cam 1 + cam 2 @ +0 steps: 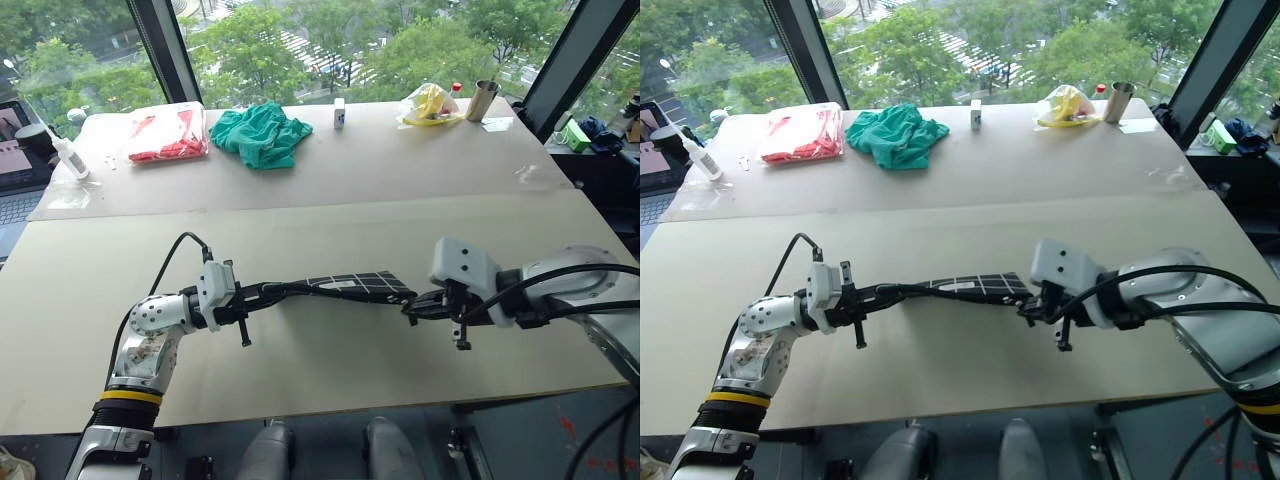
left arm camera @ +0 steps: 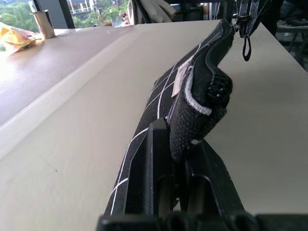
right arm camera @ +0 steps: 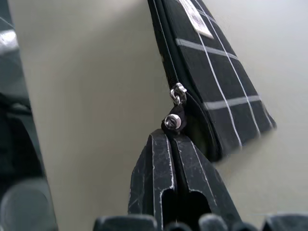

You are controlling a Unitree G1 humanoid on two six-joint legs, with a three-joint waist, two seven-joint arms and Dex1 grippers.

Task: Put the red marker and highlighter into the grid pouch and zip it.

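Daylight enters from the windows [image 1: 330, 50] at 12 o'clock; scene bright, evenly lit. Table [image 1: 330, 220] shows pale sheen toward 12 o'clock, soft shadows only. Head views sharp at centre, straight edges bowing slightly at the margins. Left wrist view: strong glare at 10 o'clock, near fingers [image 2: 154, 192] dark and soft. Right wrist view: background foot or leg at 8 o'clock blurred, fingers [image 3: 173, 187] slightly out of focus.

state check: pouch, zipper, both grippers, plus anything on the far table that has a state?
grid pouch: held off the table between both grippers, zipper run to the right-gripper end
zipper pull: pinched by right gripper
left gripper: shut on pouch end
right gripper: shut on zipper pull
teal cloth: crumpled
metal cup: upright
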